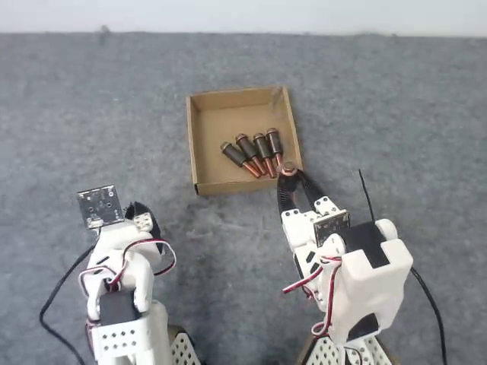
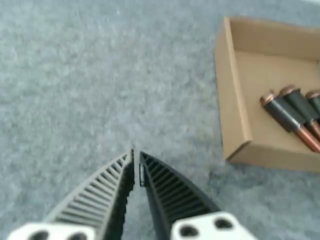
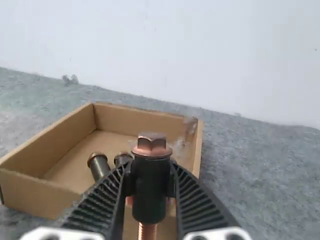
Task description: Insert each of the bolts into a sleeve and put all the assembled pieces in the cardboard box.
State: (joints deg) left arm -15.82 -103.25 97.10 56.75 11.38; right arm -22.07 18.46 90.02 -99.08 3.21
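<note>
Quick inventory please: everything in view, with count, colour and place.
Mat: 1, grey, covers the table.
Wall: 1, white, behind the mat.
Box: 1, brown cardboard, on the mat.
Assembled pieces: 4, black and copper, side by side in the box.
Held piece: 1, black and copper, gripped at the box's near corner.
Left gripper: 1, black, shut, empty, over bare mat.
Right gripper: 1, black, shut on the held piece.
</note>
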